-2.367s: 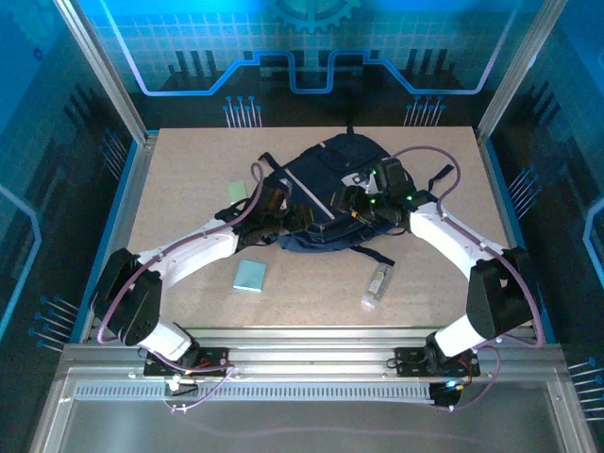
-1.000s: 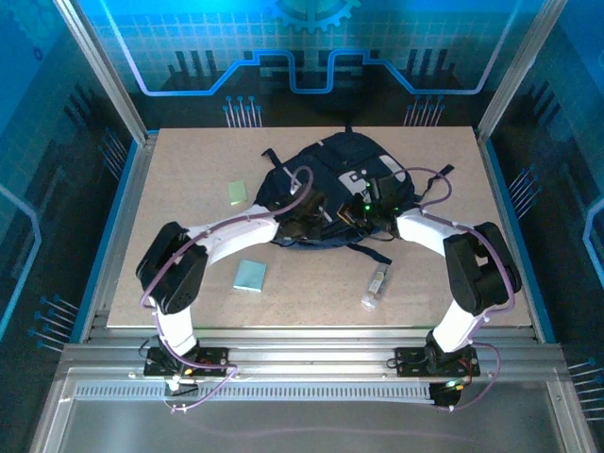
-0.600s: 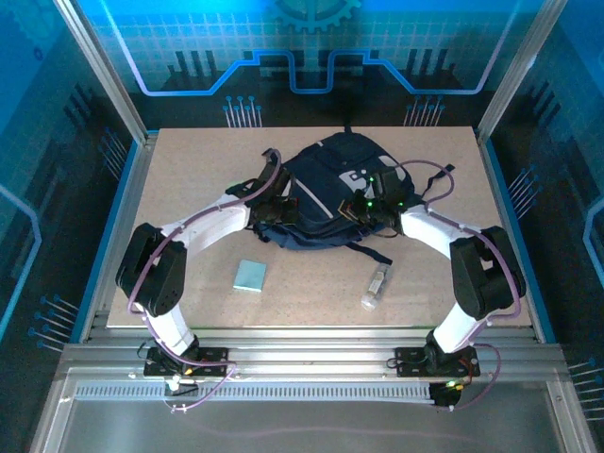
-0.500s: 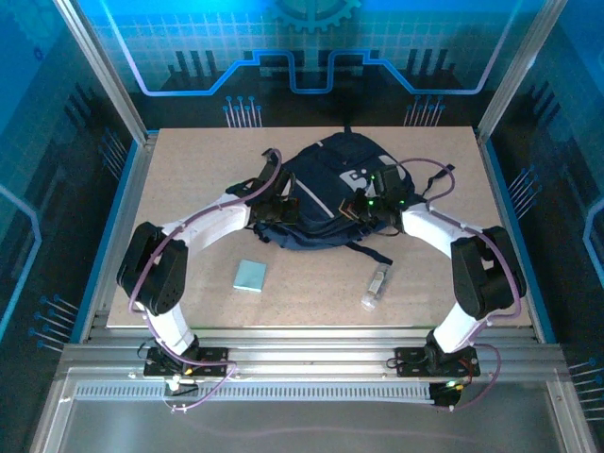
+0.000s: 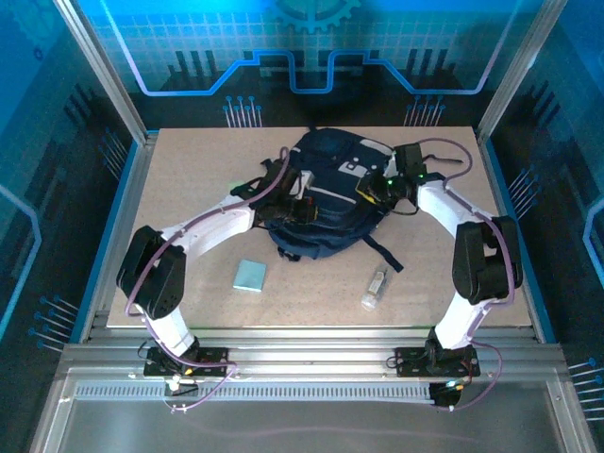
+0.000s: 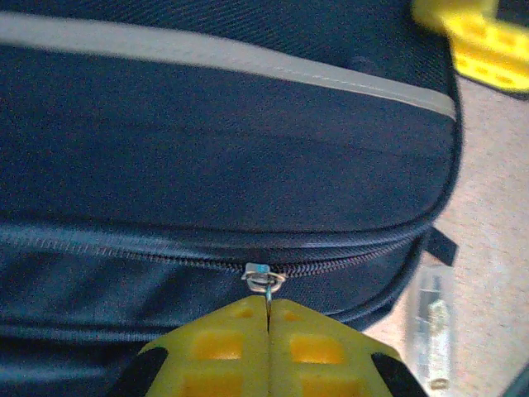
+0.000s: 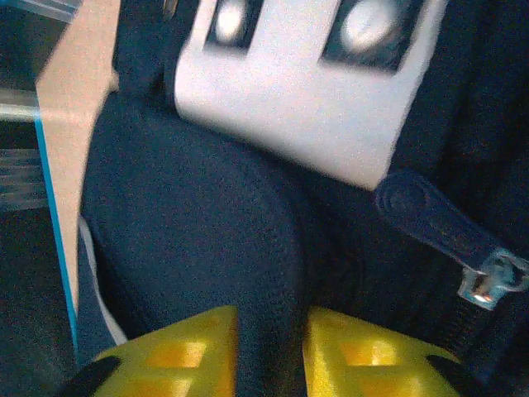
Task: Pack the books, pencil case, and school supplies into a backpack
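Left gripper (image 6: 269, 308) pinched shut on zipper pull (image 6: 264, 279) of navy backpack (image 6: 231, 157) just ahead of jaws, right gripper (image 7: 270, 347) narrowly parted, fold of backpack fabric between jaws, white patch (image 7: 306, 91) beyond

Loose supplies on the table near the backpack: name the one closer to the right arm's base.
The small clear-white tube, beside the backpack's trailing strap. The pale teal square pad lies flat well to its left.
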Action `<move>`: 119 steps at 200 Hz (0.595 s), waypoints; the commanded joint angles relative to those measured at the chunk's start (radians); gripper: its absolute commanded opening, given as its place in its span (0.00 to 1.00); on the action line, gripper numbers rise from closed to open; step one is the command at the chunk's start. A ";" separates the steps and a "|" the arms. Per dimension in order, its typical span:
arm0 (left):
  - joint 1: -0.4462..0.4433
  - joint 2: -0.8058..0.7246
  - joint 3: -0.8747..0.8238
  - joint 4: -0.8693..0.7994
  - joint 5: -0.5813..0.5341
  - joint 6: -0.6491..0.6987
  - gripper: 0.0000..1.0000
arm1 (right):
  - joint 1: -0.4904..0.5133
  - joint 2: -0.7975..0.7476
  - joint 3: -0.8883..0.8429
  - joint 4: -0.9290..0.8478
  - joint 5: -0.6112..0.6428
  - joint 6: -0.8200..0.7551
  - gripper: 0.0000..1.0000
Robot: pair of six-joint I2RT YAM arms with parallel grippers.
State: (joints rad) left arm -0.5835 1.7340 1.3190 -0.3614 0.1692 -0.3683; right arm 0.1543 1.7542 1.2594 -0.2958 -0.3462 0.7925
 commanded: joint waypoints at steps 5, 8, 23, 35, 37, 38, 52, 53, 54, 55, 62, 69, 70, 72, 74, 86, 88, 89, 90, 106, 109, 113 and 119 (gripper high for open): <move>-0.049 0.044 0.074 0.012 0.109 -0.110 0.00 | -0.029 -0.069 0.019 -0.019 0.044 -0.027 0.54; -0.050 0.049 0.078 0.019 0.111 -0.121 0.00 | -0.030 -0.080 0.011 -0.025 0.044 -0.026 0.56; -0.062 0.077 0.115 0.044 0.126 -0.142 0.00 | -0.039 -0.143 -0.034 -0.064 0.055 -0.020 0.62; -0.073 0.105 0.158 0.038 0.120 -0.135 0.00 | -0.045 -0.199 -0.072 -0.096 0.055 -0.017 0.64; -0.075 0.109 0.164 0.036 0.118 -0.133 0.00 | -0.047 -0.208 -0.077 -0.101 0.055 -0.017 0.64; -0.075 0.111 0.168 0.035 0.118 -0.131 0.00 | -0.046 -0.213 -0.079 -0.104 0.053 -0.017 0.64; -0.082 0.145 0.217 0.025 0.127 -0.123 0.00 | -0.047 -0.268 -0.118 -0.138 0.033 -0.013 0.64; -0.083 0.146 0.220 0.024 0.128 -0.123 0.00 | -0.047 -0.271 -0.121 -0.140 0.032 -0.013 0.64; -0.083 0.149 0.223 0.024 0.131 -0.123 0.00 | -0.047 -0.275 -0.125 -0.142 0.029 -0.011 0.64; -0.082 0.151 0.226 0.022 0.131 -0.123 0.00 | -0.047 -0.277 -0.127 -0.144 0.026 -0.010 0.64; -0.084 0.165 0.242 0.016 0.140 -0.122 0.00 | -0.046 -0.301 -0.145 -0.157 0.009 -0.002 0.65; -0.085 0.176 0.259 0.009 0.145 -0.119 0.00 | -0.046 -0.323 -0.166 -0.162 -0.009 0.012 0.65; -0.085 0.178 0.261 0.008 0.147 -0.118 0.00 | -0.046 -0.326 -0.170 -0.162 -0.011 0.016 0.65; -0.085 0.180 0.264 0.009 0.148 -0.118 0.00 | -0.046 -0.331 -0.178 -0.161 -0.016 0.023 0.65; -0.085 0.182 0.267 0.006 0.149 -0.117 0.00 | -0.047 -0.337 -0.186 -0.161 -0.020 0.029 0.65; -0.089 0.190 0.279 0.002 0.156 -0.115 0.00 | -0.043 -0.368 -0.235 -0.136 -0.052 0.080 0.65; -0.089 0.190 0.281 0.002 0.157 -0.114 0.00 | -0.041 -0.373 -0.244 -0.130 -0.056 0.090 0.65; -0.089 0.190 0.281 0.001 0.157 -0.113 0.00 | -0.041 -0.375 -0.248 -0.126 -0.058 0.098 0.65; -0.089 0.191 0.282 0.002 0.158 -0.112 0.00 | -0.041 -0.377 -0.253 -0.122 -0.060 0.103 0.65; -0.093 0.188 0.284 0.005 0.170 -0.109 0.00 | -0.024 -0.399 -0.328 -0.033 -0.082 0.189 0.65; -0.096 0.186 0.284 0.007 0.172 -0.107 0.00 | -0.021 -0.399 -0.335 -0.021 -0.081 0.198 0.65; -0.096 0.185 0.284 0.007 0.174 -0.105 0.00 | -0.014 -0.399 -0.348 0.002 -0.077 0.217 0.65; -0.099 0.182 0.283 0.007 0.178 -0.100 0.00 | -0.005 -0.393 -0.364 0.035 -0.074 0.241 0.65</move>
State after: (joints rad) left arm -0.6682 1.9209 1.5543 -0.3717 0.2871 -0.4728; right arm 0.1246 1.3655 0.9657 -0.3576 -0.3832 0.8963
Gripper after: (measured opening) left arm 0.053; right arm 0.651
